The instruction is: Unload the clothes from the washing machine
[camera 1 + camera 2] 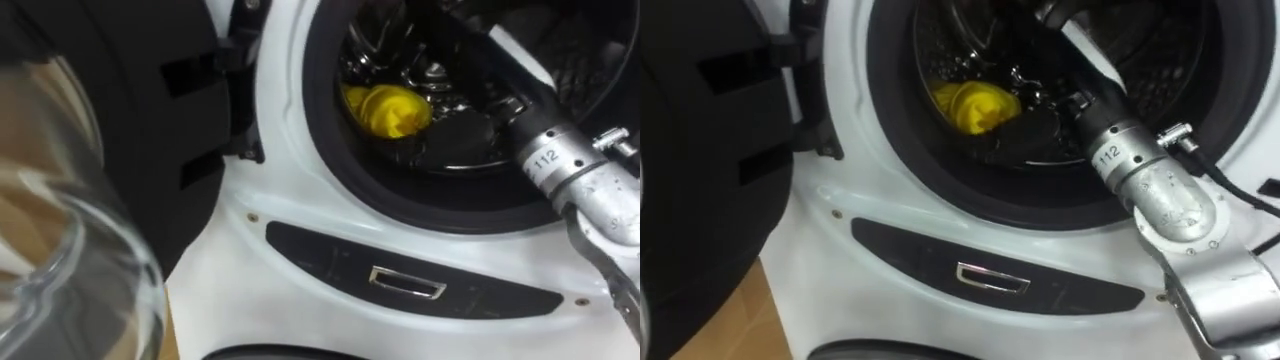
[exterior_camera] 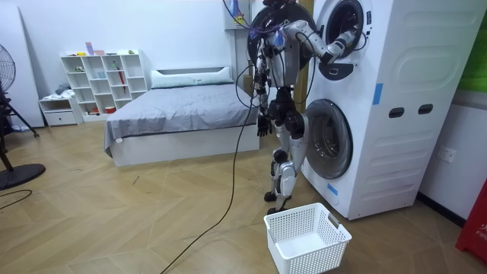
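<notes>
A yellow cloth (image 1: 386, 110) lies bunched at the bottom of the upper washing machine's drum (image 1: 450, 150), towards its left. My right arm (image 1: 560, 160) comes in from the lower right and reaches through the round opening into the drum, passing above and to the right of the cloth. The hand at its end is lost in the dark interior, so its fingers are hidden. In the room view I stand upright facing the stacked machines (image 2: 380, 99). My left hand (image 2: 262, 125) hangs at my side.
The upper machine's dark door (image 1: 130, 130) with its glass bowl (image 1: 60, 250) stands swung open at the left. A white laundry basket (image 2: 308, 236) sits on the floor before the lower machine (image 2: 327, 137). A bed (image 2: 183, 114) stands behind me.
</notes>
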Available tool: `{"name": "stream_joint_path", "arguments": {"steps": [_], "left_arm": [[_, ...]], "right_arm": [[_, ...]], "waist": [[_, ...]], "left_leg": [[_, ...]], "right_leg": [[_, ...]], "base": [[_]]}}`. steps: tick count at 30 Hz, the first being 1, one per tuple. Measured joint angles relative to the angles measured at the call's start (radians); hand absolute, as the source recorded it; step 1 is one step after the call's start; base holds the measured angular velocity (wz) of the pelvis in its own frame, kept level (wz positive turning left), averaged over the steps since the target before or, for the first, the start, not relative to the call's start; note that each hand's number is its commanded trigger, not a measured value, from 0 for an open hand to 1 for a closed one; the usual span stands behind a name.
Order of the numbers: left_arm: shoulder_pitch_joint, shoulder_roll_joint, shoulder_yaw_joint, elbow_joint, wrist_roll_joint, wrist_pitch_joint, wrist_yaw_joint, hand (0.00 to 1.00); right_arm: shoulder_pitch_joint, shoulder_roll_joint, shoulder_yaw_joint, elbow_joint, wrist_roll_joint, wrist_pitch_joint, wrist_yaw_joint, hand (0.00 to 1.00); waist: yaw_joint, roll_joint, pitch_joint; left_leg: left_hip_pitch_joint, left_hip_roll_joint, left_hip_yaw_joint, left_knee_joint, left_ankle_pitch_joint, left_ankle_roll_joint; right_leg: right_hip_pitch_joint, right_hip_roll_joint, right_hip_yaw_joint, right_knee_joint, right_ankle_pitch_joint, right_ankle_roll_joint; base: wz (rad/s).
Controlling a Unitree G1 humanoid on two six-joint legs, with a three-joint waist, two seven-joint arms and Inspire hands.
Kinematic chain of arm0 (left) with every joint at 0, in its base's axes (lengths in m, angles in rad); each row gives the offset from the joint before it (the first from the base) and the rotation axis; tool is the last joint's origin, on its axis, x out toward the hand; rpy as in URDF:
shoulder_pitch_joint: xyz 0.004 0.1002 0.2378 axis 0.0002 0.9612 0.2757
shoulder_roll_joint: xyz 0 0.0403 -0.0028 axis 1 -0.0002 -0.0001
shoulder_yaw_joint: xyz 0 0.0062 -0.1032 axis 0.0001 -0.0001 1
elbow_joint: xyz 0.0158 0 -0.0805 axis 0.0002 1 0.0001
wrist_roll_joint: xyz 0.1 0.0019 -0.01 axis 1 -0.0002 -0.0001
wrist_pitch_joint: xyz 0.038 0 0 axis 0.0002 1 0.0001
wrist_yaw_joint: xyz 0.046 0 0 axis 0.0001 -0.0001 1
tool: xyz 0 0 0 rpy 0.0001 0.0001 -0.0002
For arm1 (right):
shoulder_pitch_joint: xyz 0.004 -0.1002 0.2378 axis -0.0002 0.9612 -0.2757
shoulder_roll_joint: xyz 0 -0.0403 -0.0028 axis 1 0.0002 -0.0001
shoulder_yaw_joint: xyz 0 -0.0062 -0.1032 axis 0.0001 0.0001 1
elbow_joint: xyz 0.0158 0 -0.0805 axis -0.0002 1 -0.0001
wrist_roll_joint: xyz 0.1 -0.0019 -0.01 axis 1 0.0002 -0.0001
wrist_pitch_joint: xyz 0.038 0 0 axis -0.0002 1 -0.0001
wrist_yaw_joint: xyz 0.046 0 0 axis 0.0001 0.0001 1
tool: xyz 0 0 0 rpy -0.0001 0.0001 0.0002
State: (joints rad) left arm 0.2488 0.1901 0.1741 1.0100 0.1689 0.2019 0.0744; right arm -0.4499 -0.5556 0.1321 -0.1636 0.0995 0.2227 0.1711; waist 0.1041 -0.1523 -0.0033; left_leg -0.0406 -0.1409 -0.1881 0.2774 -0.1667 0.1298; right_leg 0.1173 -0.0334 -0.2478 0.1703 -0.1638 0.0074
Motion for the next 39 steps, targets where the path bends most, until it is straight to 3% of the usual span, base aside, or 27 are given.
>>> {"name": "stream_joint_path", "arguments": {"steps": [5, 9, 23, 30, 32, 33, 39], "left_arm": [[-0.001, 0.002, -0.002, -0.013, -0.004, 0.003, 0.004, 0.00], [0.003, 0.014, -0.004, -0.035, -0.004, 0.014, 0.003, 0.00], [0.014, 0.013, -0.022, -0.045, -0.001, 0.034, -0.025, 0.00], [0.016, 0.013, -0.022, -0.045, -0.001, 0.038, -0.050, 0.00], [0.011, 0.016, -0.021, -0.045, -0.001, 0.038, -0.058, 0.00], [0.010, 0.019, -0.022, -0.045, -0.001, 0.038, -0.060, 0.00], [-0.018, 0.031, -0.040, -0.043, -0.006, 0.050, -0.057, 0.00]], "right_arm": [[-0.053, 0.000, 0.000, 0.058, -0.024, 0.019, 0.041, 0.00], [-0.090, 0.000, 0.006, 0.111, -0.050, 0.032, 0.052, 0.00], [-0.154, -0.001, 0.006, 0.165, -0.110, 0.042, 0.133, 0.00], [-0.194, -0.007, 0.006, 0.178, -0.220, 0.062, 0.181, 0.00], [-0.202, -0.007, 0.006, 0.182, -0.228, 0.062, 0.195, 0.60], [-0.210, -0.007, 0.006, 0.188, -0.231, 0.062, 0.207, 1.00], [-0.228, -0.013, 0.022, 0.209, -0.268, 0.064, 0.276, 1.00]], "waist": [[-0.015, -0.003, 0.0002], [-0.014, -0.018, 0.0042], [-0.012, -0.026, -0.0003], [-0.014, -0.028, -0.0021], [-0.014, -0.028, -0.0019], [-0.013, -0.028, -0.0021], [0.008, -0.038, 0.0052]], "left_leg": [[0.001, -0.006, -0.011, 0.001, 0.003, 0.002], [-0.002, -0.008, -0.015, 0.000, 0.007, -0.003], [-0.001, -0.009, -0.015, -0.005, 0.015, -0.006], [-0.002, -0.009, -0.015, -0.009, 0.018, -0.001], [-0.003, -0.010, -0.015, -0.009, 0.018, -0.001], [-0.003, -0.010, -0.015, -0.009, 0.016, -0.004], [-0.001, -0.007, -0.014, -0.009, 0.015, -0.006]], "right_leg": [[0.002, -0.003, 0.002, 0.000, 0.002, 0.002], [-0.002, -0.004, 0.001, 0.000, 0.002, 0.002], [-0.013, -0.005, 0.003, 0.001, 0.003, 0.003], [-0.014, -0.005, 0.015, 0.000, 0.003, 0.003], [-0.015, -0.005, 0.016, 0.000, 0.003, 0.003], [-0.015, -0.005, 0.017, 0.001, 0.003, 0.003], [-0.016, -0.002, 0.025, 0.001, 0.003, 0.003]], "base": [[0.05], [0.02], [0.00], [0.00], [0.00], [0.00], [-0.01]]}}
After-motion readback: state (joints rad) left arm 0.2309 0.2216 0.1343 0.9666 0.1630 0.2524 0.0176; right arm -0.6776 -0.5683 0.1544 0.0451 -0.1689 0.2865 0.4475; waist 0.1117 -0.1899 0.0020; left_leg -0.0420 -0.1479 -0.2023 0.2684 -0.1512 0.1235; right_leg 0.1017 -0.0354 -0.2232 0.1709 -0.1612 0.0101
